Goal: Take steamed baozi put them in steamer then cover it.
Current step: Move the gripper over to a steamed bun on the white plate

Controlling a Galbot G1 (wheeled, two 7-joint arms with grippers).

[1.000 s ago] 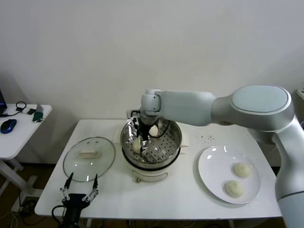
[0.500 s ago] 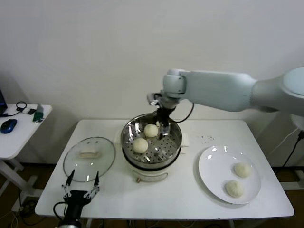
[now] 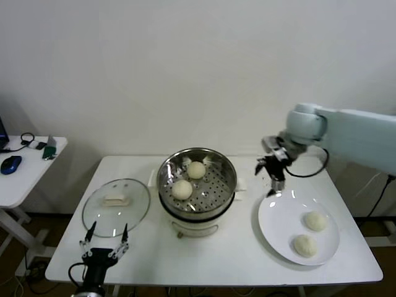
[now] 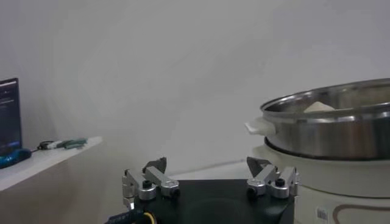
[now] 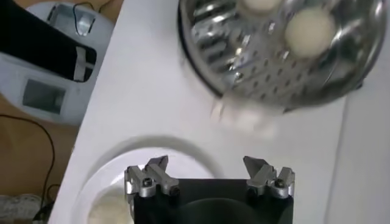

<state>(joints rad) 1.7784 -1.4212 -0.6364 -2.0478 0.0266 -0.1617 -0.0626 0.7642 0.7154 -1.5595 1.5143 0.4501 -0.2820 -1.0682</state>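
The steel steamer stands mid-table with two baozi on its perforated tray. Two more baozi lie on the white plate at the right. The glass cover with its cream handle lies flat left of the steamer. My right gripper is open and empty, above the table between steamer and plate; its wrist view shows the steamer with a baozi and the plate rim. My left gripper is open and empty at the table's front left edge, below the cover.
A small white side table with a blue mouse and cables stands to the far left. The steamer's side handle shows in the left wrist view. A few small dark specks lie on the table behind the plate.
My right gripper let go of a baozi inside the steamer, rose out of the pot and swung right to the plate's back left edge. The left gripper has stayed put.
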